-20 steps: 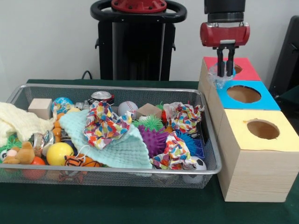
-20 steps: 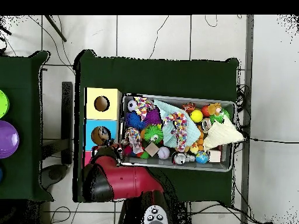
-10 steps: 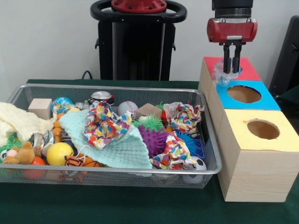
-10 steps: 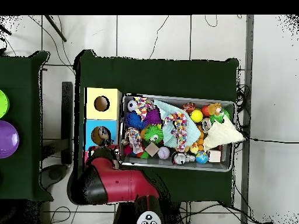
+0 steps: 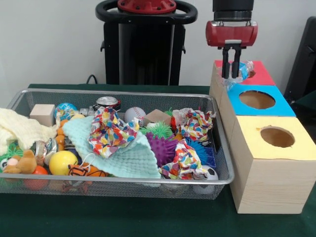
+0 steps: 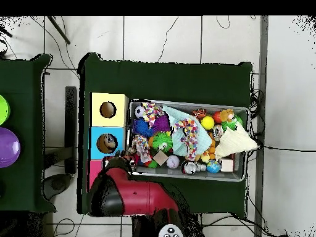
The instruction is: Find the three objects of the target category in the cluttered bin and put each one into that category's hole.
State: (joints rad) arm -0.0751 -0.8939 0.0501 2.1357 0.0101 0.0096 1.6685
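Note:
My gripper (image 5: 230,75) hangs over the left part of the red-topped box (image 5: 261,75), the farthest of three boxes. Its two black fingers stand close together, shut on a crumpled piece of clear plastic (image 5: 241,72) that bulges to their right, just beside the red box's hole (image 5: 252,74). A blue-topped box (image 5: 256,100) and a yellow-topped box (image 5: 277,137), each with a round hole, stand nearer. In the overhead view the red arm (image 6: 126,194) covers the gripper and most of the red box (image 6: 94,171).
The wire mesh bin (image 5: 118,94) to the left of the boxes holds a mint cloth (image 5: 123,153), colourful crumpled paper (image 5: 109,129), spiky balls (image 5: 163,147), a yellow ball (image 5: 62,162), a can (image 5: 107,102), a wooden block (image 5: 42,113) and a cream cloth (image 5: 19,127).
The gripper with the plastic rose and went right half a second ago, and now has shifted back left a little. The plastic now bulges toward the red box's hole.

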